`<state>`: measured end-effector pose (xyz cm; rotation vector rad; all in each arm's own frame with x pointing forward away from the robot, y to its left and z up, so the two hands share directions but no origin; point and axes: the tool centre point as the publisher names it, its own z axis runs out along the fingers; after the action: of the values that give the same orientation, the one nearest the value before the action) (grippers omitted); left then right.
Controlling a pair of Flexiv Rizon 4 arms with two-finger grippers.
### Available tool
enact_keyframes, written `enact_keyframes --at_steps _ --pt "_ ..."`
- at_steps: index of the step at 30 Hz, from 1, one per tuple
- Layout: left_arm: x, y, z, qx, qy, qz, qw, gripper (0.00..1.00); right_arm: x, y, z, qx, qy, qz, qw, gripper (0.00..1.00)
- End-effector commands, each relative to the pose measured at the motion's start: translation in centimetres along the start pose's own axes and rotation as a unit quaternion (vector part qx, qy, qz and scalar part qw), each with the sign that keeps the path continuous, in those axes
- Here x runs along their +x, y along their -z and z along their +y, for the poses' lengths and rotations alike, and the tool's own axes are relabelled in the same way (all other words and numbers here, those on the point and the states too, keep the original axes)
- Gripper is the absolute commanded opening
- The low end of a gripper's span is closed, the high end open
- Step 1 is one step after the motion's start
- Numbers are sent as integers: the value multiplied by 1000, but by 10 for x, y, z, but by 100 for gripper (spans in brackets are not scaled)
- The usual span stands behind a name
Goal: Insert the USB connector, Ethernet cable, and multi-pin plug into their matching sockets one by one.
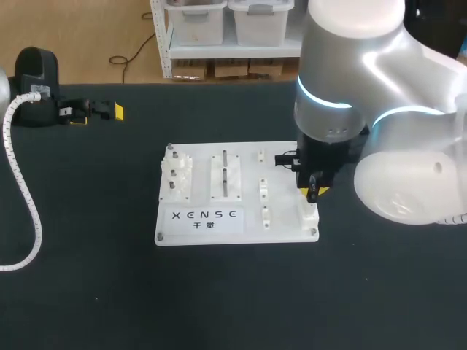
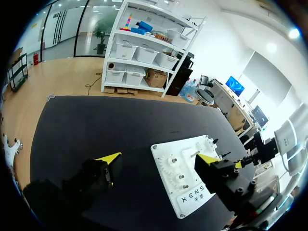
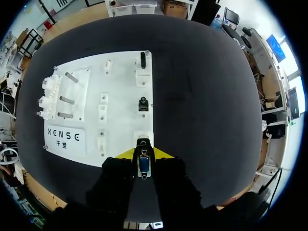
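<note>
Last plug in hand, two look done
My right gripper [image 3: 143, 155] clamps the multi-pin plug [image 3: 143, 166] just short of its socket [image 3: 143, 140] at the board's [image 1: 284, 227] near right corner; two black connectors [image 3: 143, 103] up that edge seem seated — my left gripper [image 2: 158, 160] gapes empty

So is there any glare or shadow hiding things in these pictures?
Head view: the right arm shines bright and hides the board's far right corner. Left wrist view: glare beyond the table, the left gripper looks dark. Right wrist view: board and plug evenly lit, no shadows.
</note>
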<state>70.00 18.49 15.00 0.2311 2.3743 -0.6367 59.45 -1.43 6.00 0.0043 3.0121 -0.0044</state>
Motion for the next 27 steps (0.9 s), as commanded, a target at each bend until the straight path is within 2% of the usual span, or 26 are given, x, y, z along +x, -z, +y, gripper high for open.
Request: enact_keyframes --at_steps 1,27 --pt "0 0 0 0 0 0 1000 100 0 -5 0 3 -1 2 1000 0" --pt "0 0 0 0 0 0 1000 100 -1 -3 1 -1 -9 11 1000 0"
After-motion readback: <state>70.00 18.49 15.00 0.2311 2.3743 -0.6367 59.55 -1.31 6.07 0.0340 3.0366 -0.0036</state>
